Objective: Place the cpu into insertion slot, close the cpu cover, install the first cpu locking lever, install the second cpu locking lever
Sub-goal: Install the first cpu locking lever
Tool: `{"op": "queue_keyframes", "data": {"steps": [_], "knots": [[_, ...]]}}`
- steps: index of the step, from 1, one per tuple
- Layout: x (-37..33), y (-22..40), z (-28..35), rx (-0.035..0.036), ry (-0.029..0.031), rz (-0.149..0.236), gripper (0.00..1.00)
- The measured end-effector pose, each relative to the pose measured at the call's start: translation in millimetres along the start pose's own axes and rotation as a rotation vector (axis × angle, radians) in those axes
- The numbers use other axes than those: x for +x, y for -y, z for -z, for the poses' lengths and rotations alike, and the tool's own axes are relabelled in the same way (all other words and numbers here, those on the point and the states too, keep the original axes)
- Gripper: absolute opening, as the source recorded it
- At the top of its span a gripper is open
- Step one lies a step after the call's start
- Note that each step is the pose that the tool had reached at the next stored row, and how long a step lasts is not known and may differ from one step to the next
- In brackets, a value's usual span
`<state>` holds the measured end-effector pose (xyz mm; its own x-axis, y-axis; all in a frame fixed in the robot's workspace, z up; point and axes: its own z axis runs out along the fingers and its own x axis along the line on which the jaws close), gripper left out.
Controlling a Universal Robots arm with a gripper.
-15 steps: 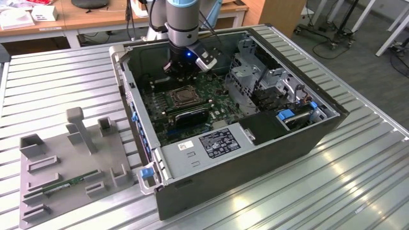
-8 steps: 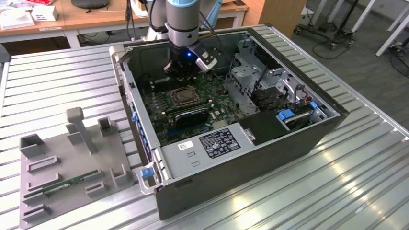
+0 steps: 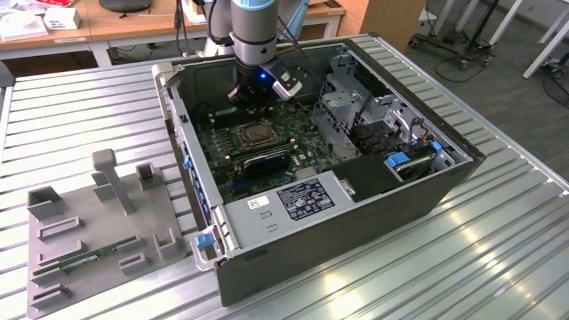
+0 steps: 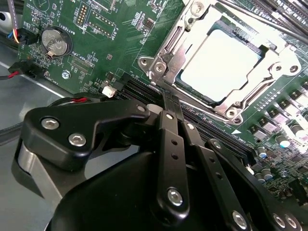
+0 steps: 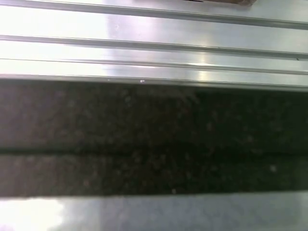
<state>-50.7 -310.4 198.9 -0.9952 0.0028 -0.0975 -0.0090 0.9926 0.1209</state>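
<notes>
The cpu (image 4: pixel 222 63) lies flat in the insertion slot (image 3: pixel 253 135), its pale metal face showing through the window of the cpu cover (image 4: pixel 166 55). The cover is down over it as a silver frame. A thin lever rod (image 4: pixel 269 21) runs along the socket's far side; whether it is latched I cannot tell. My gripper (image 4: pixel 169 98) hangs just beside one edge of the socket with its black fingers (image 4: pixel 172 144) pressed together and nothing between them. In the exterior view the gripper (image 3: pixel 255 105) is inside the open computer case (image 3: pixel 356 227), over the green board behind the socket.
A grey perforated drive cage (image 3: pixel 342 100) stands at the exterior view's right of the socket, and a power supply (image 3: pixel 298 197) sits in front. A coin battery (image 4: pixel 52 41) and black memory slots (image 4: pixel 139 87) lie near the fingers. A grey fixture tray (image 3: pixel 89 227) rests on the slatted table.
</notes>
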Motion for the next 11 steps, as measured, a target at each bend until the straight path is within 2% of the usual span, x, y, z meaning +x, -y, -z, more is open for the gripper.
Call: {"op": "queue_keyframes", "data": {"steps": [11], "knots": [[0.2, 0.3, -2.3, 0.0021, 0.0000, 0.000, 0.11]]}}
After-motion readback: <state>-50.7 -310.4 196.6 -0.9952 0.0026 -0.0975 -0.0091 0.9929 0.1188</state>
